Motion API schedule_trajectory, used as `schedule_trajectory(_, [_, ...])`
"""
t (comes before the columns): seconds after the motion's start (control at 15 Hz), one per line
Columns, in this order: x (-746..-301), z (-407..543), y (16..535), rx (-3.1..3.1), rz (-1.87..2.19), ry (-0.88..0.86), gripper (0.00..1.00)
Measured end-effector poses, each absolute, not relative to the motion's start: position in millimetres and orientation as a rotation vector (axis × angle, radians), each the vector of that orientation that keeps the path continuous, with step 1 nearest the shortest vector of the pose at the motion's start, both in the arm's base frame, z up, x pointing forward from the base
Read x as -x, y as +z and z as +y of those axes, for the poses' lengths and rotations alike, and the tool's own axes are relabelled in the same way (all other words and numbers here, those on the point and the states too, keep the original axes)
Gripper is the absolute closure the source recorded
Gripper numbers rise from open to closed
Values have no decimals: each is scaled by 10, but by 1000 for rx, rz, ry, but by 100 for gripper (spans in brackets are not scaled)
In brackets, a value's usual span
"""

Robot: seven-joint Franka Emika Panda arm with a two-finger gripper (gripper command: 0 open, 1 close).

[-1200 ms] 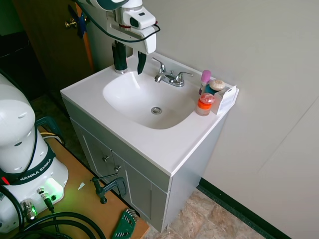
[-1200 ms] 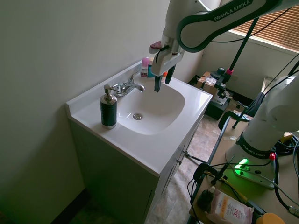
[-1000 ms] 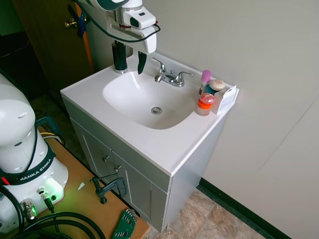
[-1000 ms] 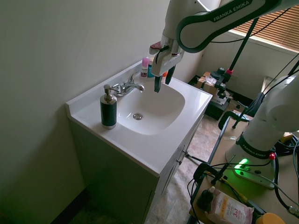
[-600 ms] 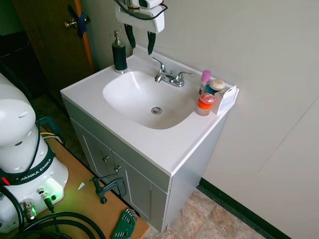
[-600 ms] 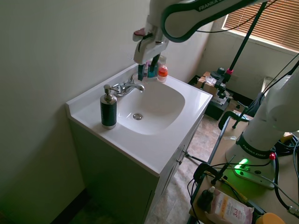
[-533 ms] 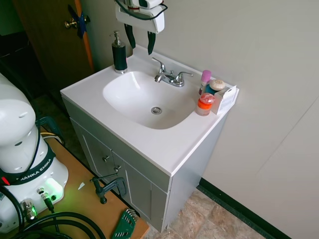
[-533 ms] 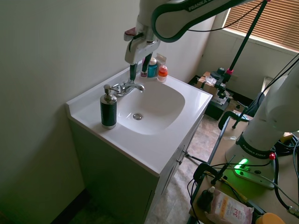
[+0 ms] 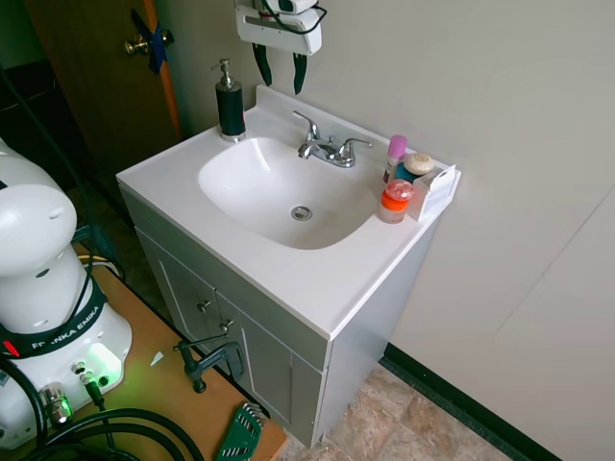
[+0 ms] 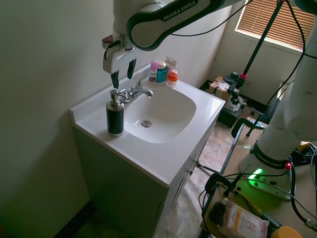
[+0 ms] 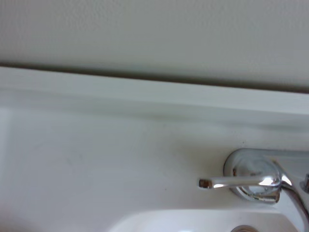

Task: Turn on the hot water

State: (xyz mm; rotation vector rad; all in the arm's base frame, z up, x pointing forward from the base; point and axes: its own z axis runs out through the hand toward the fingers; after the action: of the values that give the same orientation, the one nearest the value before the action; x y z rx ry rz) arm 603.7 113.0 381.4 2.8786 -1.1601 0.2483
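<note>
Faucet (image 9: 325, 149) untouched; gripper (image 9: 279, 75), jaws apart and empty, should descend onto the lever handle (image 11: 231, 182) nearest the soap bottle (image 9: 229, 104)

In the wrist view the faucet (image 11: 256, 181) is cut off by the right edge: one lever shows whole, while the spout and the other lever run out of the picture. The basin (image 11: 193, 223) shows only as a sliver at the bottom edge. The toiletries (image 9: 402, 187) carry labels too small to read.
</note>
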Motion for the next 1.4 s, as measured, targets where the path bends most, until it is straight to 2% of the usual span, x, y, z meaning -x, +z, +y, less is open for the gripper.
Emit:
schedule_trajectory(0.4, [-6267,1203,3625,-2861,-1159,216,0])
schedule_trajectory(1.0, [-6285,1218,3621,-2867,-1118,212,0])
schedule_trajectory(1.2, [-6501,1284,3507,-2870,-1111,208,0])
schedule_trajectory(1.4, [-6616,1356,3390,-2823,-1121,131,0])
